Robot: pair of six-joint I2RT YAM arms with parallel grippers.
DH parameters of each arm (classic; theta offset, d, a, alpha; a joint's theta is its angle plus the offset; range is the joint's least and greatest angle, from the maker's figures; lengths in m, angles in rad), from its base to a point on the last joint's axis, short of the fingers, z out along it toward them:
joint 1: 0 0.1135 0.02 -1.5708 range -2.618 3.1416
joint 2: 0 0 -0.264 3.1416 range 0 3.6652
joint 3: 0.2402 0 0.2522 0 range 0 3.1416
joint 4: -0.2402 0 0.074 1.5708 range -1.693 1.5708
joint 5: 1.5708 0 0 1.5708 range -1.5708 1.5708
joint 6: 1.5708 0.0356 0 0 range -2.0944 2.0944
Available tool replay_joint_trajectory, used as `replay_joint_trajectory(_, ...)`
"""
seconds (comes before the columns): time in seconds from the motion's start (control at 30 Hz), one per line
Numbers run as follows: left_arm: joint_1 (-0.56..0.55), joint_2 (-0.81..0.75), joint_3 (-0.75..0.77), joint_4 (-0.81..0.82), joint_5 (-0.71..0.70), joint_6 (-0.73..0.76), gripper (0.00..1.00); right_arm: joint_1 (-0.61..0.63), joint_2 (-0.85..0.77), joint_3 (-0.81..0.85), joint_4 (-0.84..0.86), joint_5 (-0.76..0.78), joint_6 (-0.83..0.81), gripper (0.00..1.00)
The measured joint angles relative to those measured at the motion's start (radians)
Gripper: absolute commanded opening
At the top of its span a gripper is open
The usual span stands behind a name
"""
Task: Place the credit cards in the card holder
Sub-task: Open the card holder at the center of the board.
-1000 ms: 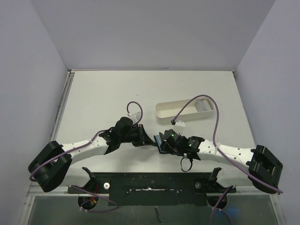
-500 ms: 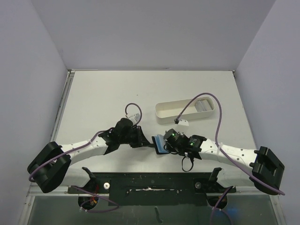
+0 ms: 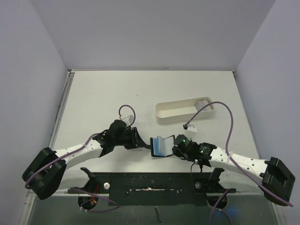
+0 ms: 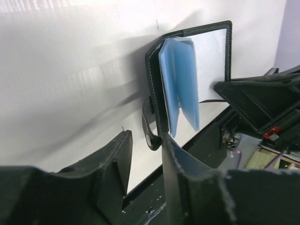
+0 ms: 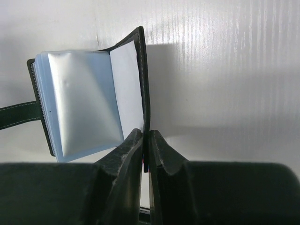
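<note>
Jaws: right gripper's (image 5: 146,134) pinch a cover, left gripper's (image 4: 145,138) spread about the strap (image 4: 145,119). Beyond lies the long white oval plastic tray (image 3: 176,117). The small black folding card holder (image 3: 159,146) sits between the grippers, held open, we judge, for loading. The grey flat credit cards (image 3: 203,105) rest in the tray.

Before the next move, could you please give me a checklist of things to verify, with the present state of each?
1. Card holder open, pockets exposed: ok.
2. Right gripper pinching the holder's cover edge: ok.
3. Left gripper clamped on the snap tab: not ok, jaws stand apart around it.
4. Credit cards located: cannot tell, only a grey shape in the white tray.
5. A card held by either gripper: not ok, none.
</note>
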State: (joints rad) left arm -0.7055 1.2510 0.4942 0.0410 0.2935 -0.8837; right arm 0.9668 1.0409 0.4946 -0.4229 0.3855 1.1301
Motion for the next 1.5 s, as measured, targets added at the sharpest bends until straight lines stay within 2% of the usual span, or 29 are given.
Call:
replay_joint_trajectory(0.17,0.007,-0.017,-0.034,0.089,0.055,-0.024,0.5,-0.024,-0.047,-0.044,0.049,-0.03,-0.001,0.09)
replay_joint_trajectory(0.27,0.007,-0.008,-0.043,0.154,0.083,-0.032,0.53,-0.032,-0.048,-0.052,0.07,-0.045,-0.003,0.09)
replay_joint_trajectory(0.73,0.007,0.173,-0.034,0.269,0.069,-0.001,0.53,-0.059,-0.042,-0.097,0.124,-0.064,-0.007,0.09)
replay_joint_trajectory(1.17,0.007,0.332,-0.078,0.576,0.151,-0.092,0.52,-0.071,-0.035,-0.119,0.145,-0.083,-0.006,0.09)
replay_joint_trajectory(1.5,0.007,0.371,-0.084,0.74,0.199,-0.161,0.52,-0.071,-0.037,-0.12,0.153,-0.09,-0.004,0.09)
